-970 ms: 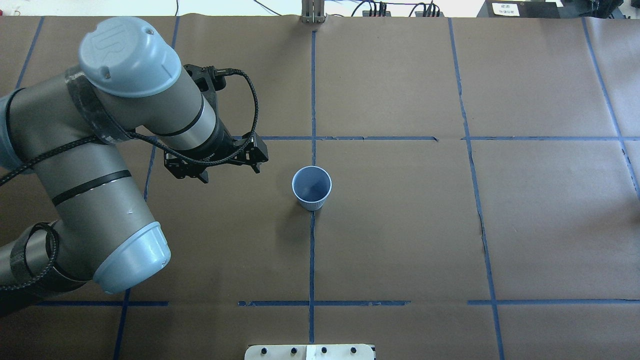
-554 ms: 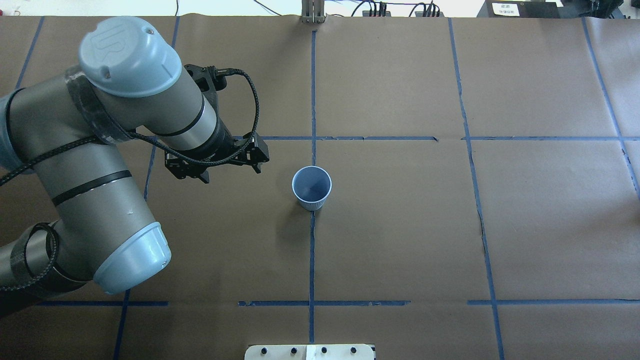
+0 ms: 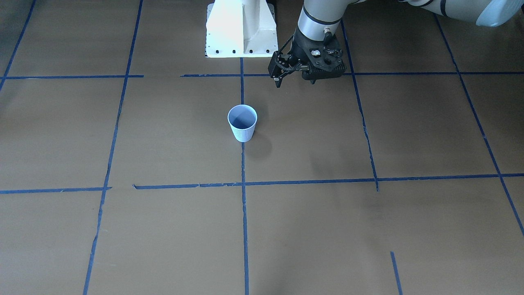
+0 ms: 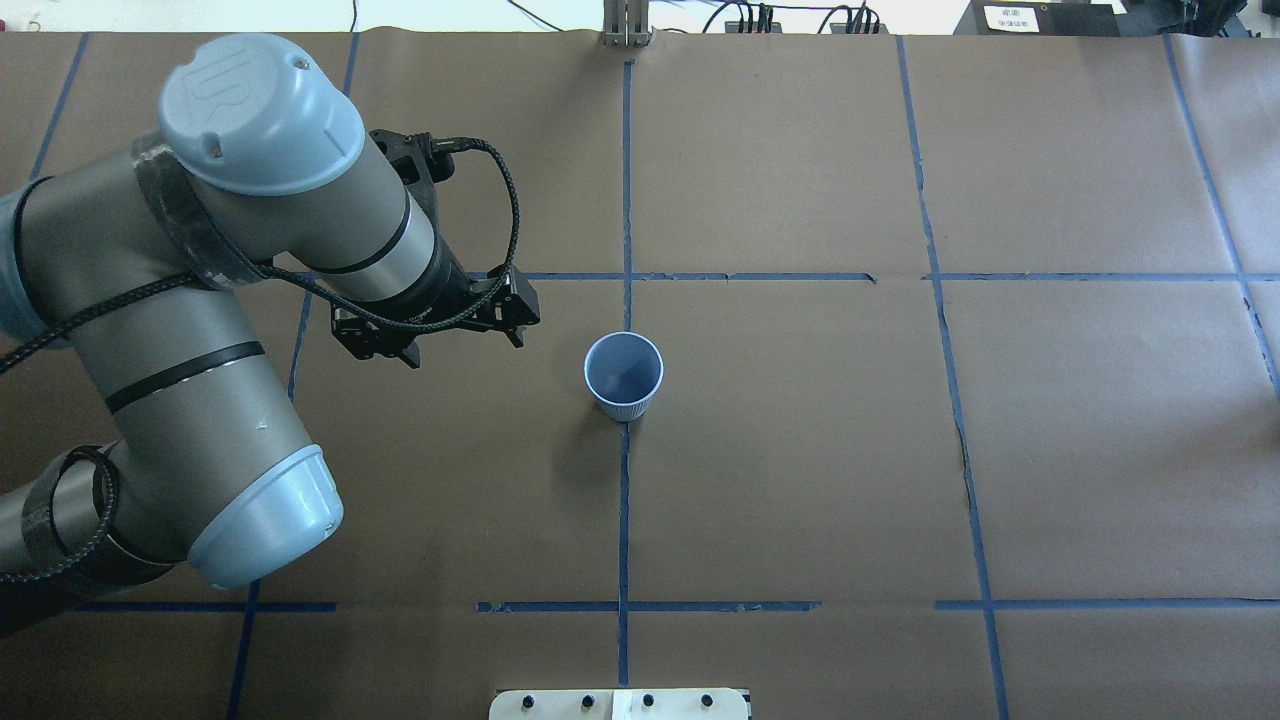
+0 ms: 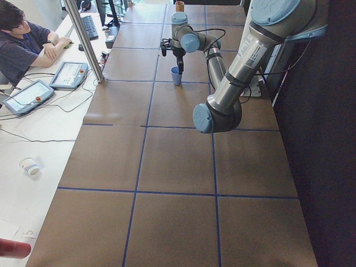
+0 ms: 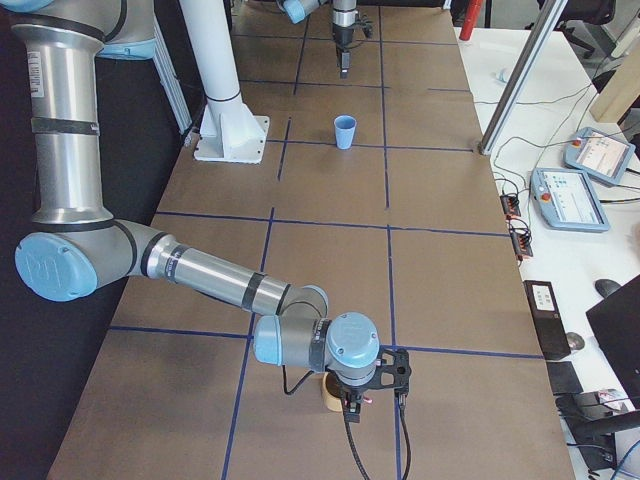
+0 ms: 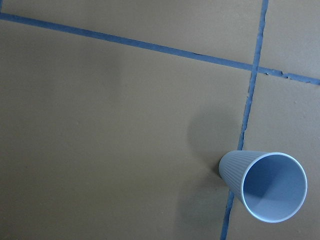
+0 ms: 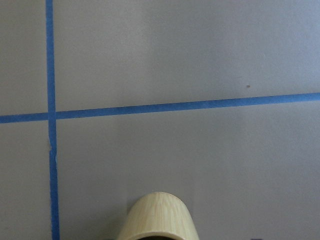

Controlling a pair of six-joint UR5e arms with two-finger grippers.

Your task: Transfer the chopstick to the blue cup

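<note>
The pale-blue ribbed blue cup [image 4: 623,376] [image 3: 242,122] [image 7: 267,186] stands upright on a blue tape line near the table's middle, and its inside looks empty. My left gripper [image 4: 463,348] [image 3: 295,82] hangs above the table to the cup's left and slightly beyond it. It is open, with nothing between its fingers. My right gripper [image 6: 368,385] is far off at the table's right end, beside a bamboo cup [image 6: 333,392] [image 8: 160,217]; it is mostly open; whether it is moving to close I cannot tell. The chopstick is not visible in any view.
Brown paper with blue tape lines covers the table [image 4: 800,450]. The white robot base [image 3: 241,28] stands at the near edge. A person sits at a side desk with tablets [image 5: 33,92], and a paper cup [image 5: 29,166] lies on that desk.
My left gripper has stayed still. The blue cup has not moved.
</note>
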